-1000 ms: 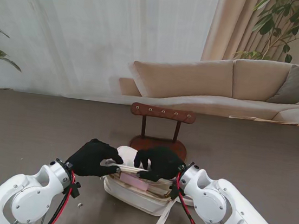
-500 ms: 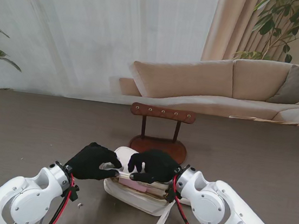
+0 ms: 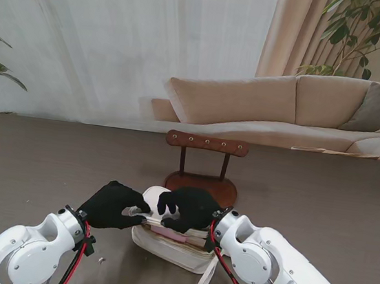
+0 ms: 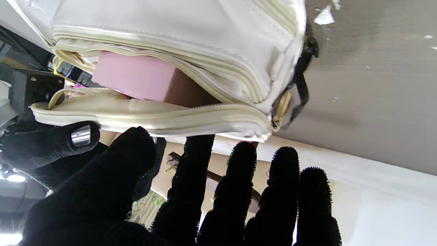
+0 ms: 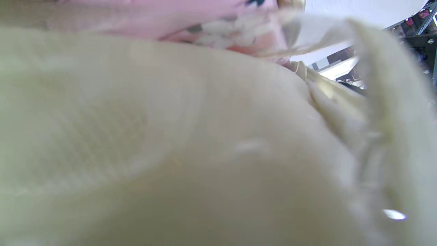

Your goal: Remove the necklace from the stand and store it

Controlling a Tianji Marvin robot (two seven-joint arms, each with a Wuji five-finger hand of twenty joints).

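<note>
Lying nowhere I can see, the necklace is off the brown wooden peg stand (image 3: 204, 159); nearer me, both black-gloved hands, left hand (image 3: 114, 205) and right hand (image 3: 187, 208), pinch the cream zippered pouch (image 3: 171, 246), seemingly to close it.

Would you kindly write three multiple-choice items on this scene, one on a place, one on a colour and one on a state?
1. Where is the wooden stand relative to the cream bag?
A. nearer to me
B. farther from me
C. inside it

2. What colour is the box inside the bag?
A. pink
B. green
C. black

3. How is the bag's zipper?
A. fully closed
B. torn off
C. partly open

Answers:
1. B, the stand view shows the wooden stand beyond the bag, with the left hand and the right hand over the bag.
2. A, the left wrist view shows it pink.
3. C, a gap shows the box.
</note>
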